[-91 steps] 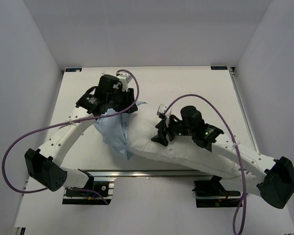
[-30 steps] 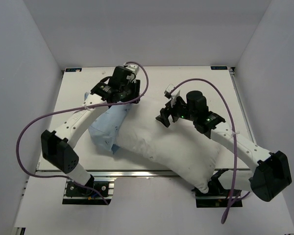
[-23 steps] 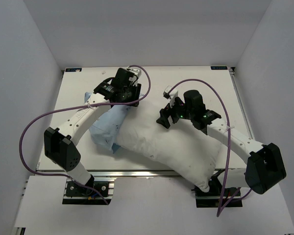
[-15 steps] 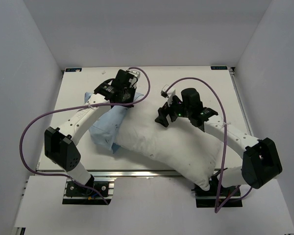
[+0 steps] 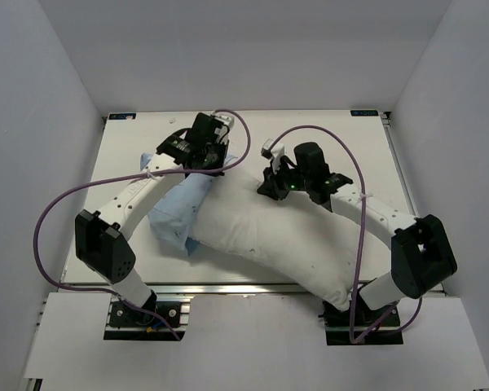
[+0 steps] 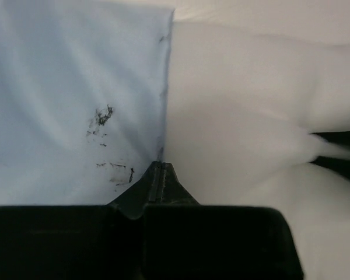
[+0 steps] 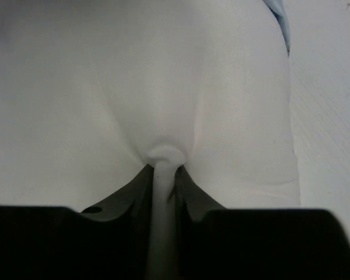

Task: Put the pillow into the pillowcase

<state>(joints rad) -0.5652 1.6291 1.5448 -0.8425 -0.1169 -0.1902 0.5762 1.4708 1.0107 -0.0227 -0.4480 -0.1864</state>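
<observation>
Two outstretched arms (image 5: 134, 195) (image 5: 367, 213), tools (image 5: 214, 167) (image 5: 266, 186) at pillow (image 5: 269, 240).

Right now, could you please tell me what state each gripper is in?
Left gripper: closed, tips at the edge of the pillowcase; a grip on it cannot be told.
Right gripper: closed on a pinched fold of the pillow.

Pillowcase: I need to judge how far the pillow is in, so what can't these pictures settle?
- Far part of the pillowcase's mouth: top view, covered by the left hand.
- Whether the hem is pinched: left wrist view, the shut fingers hide it.
- How deep the pillow reaches: every view, the pillowcase covers that end.
</observation>
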